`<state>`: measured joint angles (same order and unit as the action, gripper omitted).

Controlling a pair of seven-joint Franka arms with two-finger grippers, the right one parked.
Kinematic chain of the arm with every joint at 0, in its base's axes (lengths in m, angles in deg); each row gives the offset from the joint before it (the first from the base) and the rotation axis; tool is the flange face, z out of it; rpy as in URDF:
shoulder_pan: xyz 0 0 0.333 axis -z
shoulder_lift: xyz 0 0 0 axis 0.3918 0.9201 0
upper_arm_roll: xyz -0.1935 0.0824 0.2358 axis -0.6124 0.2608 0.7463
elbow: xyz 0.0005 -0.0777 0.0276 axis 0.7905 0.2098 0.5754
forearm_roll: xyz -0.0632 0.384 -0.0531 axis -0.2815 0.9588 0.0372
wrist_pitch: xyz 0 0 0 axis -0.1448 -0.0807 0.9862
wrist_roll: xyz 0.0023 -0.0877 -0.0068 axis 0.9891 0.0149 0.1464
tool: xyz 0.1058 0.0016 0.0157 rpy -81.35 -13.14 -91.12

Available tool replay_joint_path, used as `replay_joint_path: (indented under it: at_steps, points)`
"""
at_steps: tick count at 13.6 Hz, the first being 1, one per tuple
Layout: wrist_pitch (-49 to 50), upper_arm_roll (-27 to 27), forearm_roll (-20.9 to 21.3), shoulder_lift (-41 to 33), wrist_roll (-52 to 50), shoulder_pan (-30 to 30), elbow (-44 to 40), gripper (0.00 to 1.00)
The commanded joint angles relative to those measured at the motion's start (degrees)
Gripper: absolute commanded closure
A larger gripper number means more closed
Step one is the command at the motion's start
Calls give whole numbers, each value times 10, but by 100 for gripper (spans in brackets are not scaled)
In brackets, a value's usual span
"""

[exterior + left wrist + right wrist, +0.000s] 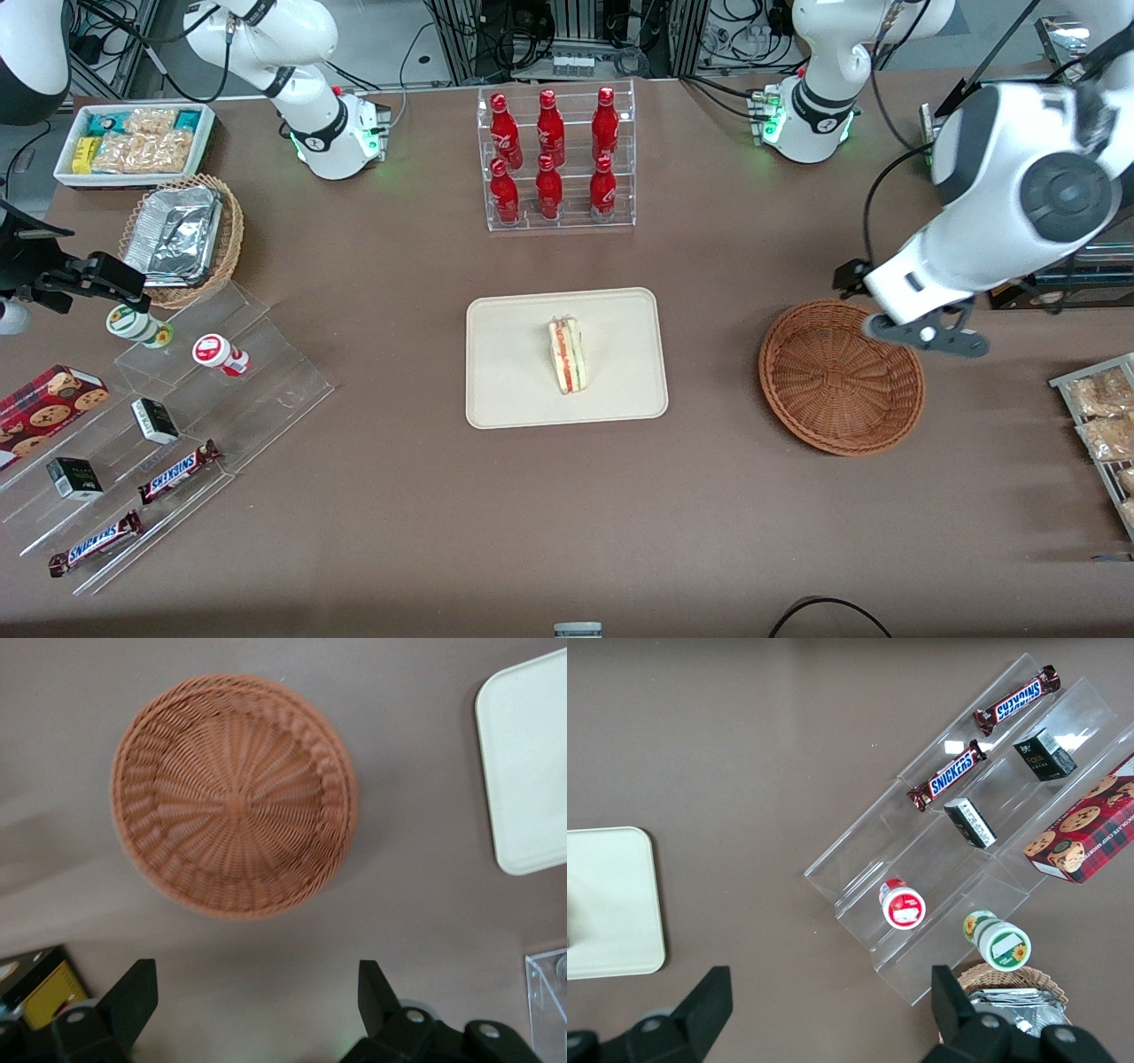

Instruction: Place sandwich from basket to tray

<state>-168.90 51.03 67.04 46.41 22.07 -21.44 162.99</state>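
The sandwich stands on its edge on the tray; the basket is empty. The gripper hangs above the basket with its fingers wide apart, holding nothing. The sandwich looks light, soft and easily crushed, best pinched gently across its bread faces

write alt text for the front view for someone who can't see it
A sandwich sits on a cream tray at the middle of a brown table; an empty wicker basket lies beside it toward the working arm's end. The left arm's hand hovers above the basket's rim, holding nothing.
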Motion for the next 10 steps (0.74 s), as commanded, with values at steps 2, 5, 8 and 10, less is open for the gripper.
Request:
replay_joint_path:
  at_steps: [2,5,8,10]
  points:
    - [37,-5,-8,-58,30,-28,17,0]
    - [60,6,-7,-79,34,-50,12,0]
    - [85,27,-6,-76,43,-43,-26,0]
    - [90,32,-5,-78,45,-43,-28,0]
